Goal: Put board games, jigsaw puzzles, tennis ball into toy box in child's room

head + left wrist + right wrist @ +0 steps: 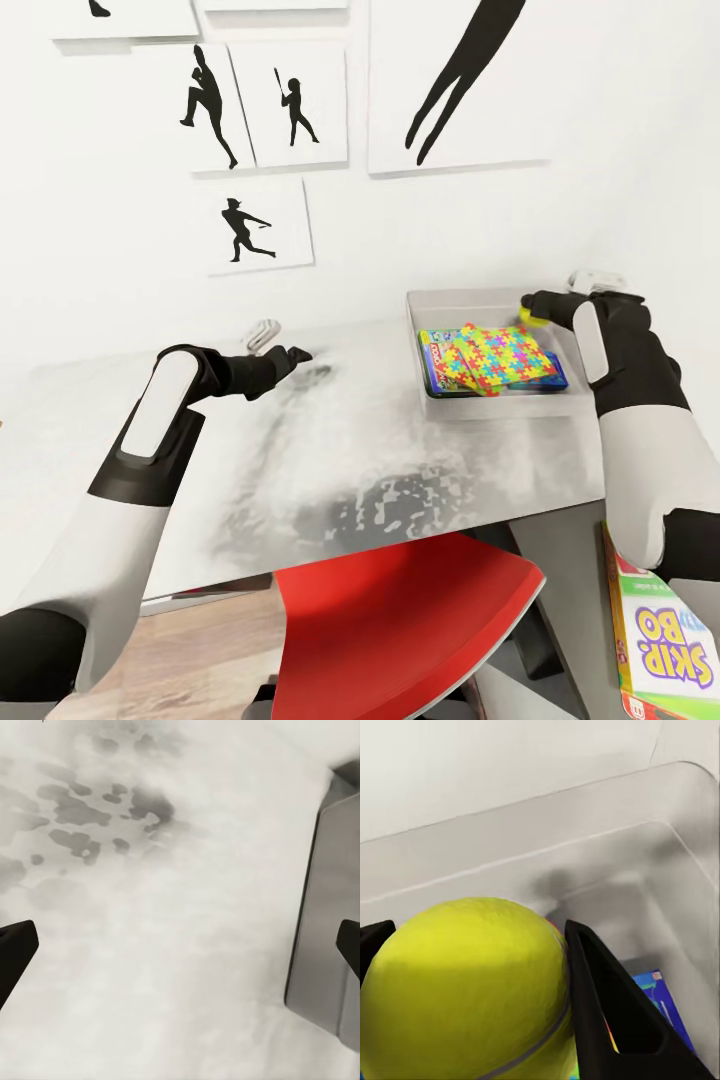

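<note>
my right gripper (536, 312) is clamped on the tennis ball (465, 982), over the toy box (470, 300) near its back rim. the jigsaw puzzles (495, 355) lie in the box on a blue board game (555, 378). my left gripper (298, 354) hovers with fingers apart over bare table (330, 470), beside the box's outer wall. a skip-bo box (665, 640) sits low past the table's front edge.
</note>
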Available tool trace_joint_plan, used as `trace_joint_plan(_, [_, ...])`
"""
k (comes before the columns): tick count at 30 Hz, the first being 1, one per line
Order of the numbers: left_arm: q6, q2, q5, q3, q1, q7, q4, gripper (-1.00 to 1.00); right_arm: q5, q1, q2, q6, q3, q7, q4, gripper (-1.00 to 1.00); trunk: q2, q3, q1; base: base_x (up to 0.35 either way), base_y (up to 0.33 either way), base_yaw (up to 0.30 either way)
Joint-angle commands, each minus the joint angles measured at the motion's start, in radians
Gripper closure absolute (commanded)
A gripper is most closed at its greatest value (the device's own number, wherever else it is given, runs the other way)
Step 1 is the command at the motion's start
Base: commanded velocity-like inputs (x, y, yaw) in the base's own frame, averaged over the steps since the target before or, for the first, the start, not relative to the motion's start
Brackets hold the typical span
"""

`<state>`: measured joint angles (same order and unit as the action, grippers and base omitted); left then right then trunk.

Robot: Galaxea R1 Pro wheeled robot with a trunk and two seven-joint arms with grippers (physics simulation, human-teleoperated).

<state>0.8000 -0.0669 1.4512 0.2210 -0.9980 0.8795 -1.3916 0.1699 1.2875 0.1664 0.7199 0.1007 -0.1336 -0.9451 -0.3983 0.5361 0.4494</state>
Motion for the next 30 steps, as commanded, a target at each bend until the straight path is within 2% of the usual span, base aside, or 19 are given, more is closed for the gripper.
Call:
trace_joint_plan(1, [-0.001,-0.001,0.009,0.001,-0.002,0.010,-0.001,-1.00,0.014,0.001,-0.001,-0.012,-0.001,-0.024,0.000,1.00,-0.002,0.002,0.001,0.000,0.000,0.000])
trace_joint_plan(4, [-0.001,-0.001,0.009,0.001,-0.003,0.010,-0.001,-1.00,0.014,0.001,-0.004,-0.061,0.000,-0.060,0.003,1.00,-0.002,0.002,0.001,0.000,0.000,0.000])
trace_joint_plan(12, [-0.001,-0.001,0.009,0.001,-0.003,0.010,-0.001,-1.00,0.013,-0.002,-0.008,-0.129,-0.001,-0.114,0.005,1.00,-0.002,0.002,0.001,0.000,0.000,0.000])
trace_joint_plan(30, [-0.001,-0.002,0.009,0.001,-0.004,0.010,-0.001,-1.00,0.013,-0.007,-0.003,-0.176,-0.002,-0.134,0.041,1.00,-0.002,0.002,0.001,0.000,0.000,0.000])
